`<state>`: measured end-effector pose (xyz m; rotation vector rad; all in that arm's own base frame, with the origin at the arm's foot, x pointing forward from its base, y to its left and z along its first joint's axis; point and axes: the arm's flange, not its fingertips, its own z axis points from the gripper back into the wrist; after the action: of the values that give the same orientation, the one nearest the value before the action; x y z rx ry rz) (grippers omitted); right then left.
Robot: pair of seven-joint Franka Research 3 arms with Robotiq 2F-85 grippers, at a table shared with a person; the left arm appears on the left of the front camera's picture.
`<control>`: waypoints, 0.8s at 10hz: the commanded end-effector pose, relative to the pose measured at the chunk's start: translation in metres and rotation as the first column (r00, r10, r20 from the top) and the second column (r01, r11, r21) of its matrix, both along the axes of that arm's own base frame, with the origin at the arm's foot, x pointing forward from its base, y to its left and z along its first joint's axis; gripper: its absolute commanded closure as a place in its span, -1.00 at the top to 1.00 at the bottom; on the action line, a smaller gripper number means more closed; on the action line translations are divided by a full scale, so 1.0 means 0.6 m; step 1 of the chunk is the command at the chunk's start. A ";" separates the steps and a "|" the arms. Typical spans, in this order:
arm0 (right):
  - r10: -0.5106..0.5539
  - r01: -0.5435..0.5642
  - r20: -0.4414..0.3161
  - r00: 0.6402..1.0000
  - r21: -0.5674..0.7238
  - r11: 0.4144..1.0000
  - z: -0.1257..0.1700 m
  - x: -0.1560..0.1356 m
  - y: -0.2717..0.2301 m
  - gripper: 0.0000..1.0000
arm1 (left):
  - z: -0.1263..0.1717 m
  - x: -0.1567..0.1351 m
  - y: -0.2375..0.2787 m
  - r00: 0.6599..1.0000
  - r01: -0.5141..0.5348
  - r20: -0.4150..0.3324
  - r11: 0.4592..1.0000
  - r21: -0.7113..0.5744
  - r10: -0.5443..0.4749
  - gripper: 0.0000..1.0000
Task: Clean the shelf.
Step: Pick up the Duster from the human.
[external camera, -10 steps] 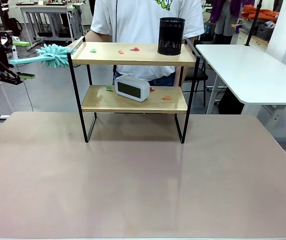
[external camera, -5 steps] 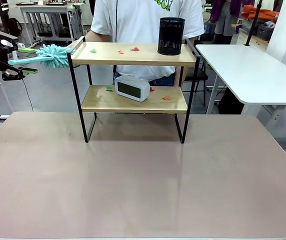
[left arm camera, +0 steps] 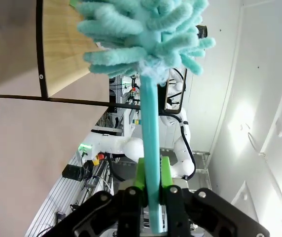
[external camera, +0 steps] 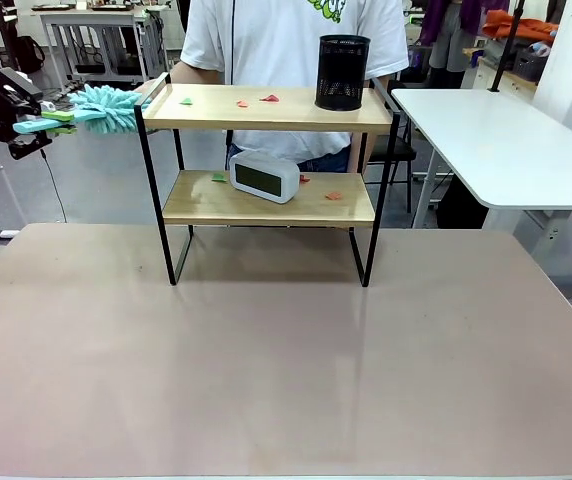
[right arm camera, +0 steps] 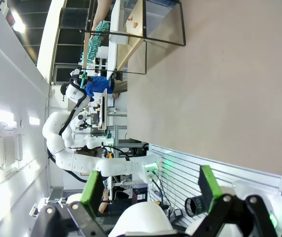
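Observation:
The shelf (external camera: 266, 200) stands at the far middle of the table, its two wooden boards strewn with small red and green paper scraps (external camera: 269, 98). A black mesh cup (external camera: 342, 72) stands on the top board and a white clock (external camera: 264, 175) on the lower one. Left of the top board, my left gripper (external camera: 61, 122) is shut on the handle of a teal fluffy duster (external camera: 106, 108). In the left wrist view the green pads (left arm camera: 140, 178) clamp the handle (left arm camera: 151, 148), with the duster head (left arm camera: 146, 34) beside the shelf's board (left arm camera: 64, 44). My right gripper (right arm camera: 151, 190) is open, holding nothing.
A person in a white T-shirt (external camera: 266, 40) stands behind the shelf, one hand (external camera: 151, 90) at the top board's left end. The brown table (external camera: 266, 360) stretches bare in front of the shelf. A white table (external camera: 506, 140) stands at the right.
My left gripper's fingers have shut on the duster's handle and the gripper has moved a little at the same height. The shelf and the things on it have not moved.

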<state>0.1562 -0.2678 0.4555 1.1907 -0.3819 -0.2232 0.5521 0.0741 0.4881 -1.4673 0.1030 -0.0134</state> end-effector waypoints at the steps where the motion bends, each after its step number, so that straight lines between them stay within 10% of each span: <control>1: 0.006 -0.006 0.033 0.999 0.001 1.000 0.005 0.001 -0.001 1.00 | 0.007 0.007 -0.005 1.000 -0.027 -0.010 1.000 -0.014 0.026 -1.00; 6: 0.006 -0.006 0.033 0.999 0.001 1.000 0.005 0.001 -0.001 1.00 | 0.017 -0.001 0.010 0.999 -0.042 0.011 0.999 -0.007 0.042 -1.00; 8: 0.006 -0.006 0.033 0.999 0.001 1.000 0.005 0.001 -0.001 1.00 | 0.074 -0.064 0.099 0.991 0.021 0.131 0.999 -0.047 -0.015 -1.00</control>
<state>0.1563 -0.2678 0.4555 1.1906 -0.3816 -0.2226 0.5351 0.1074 0.5108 -1.4793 0.0441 -0.0372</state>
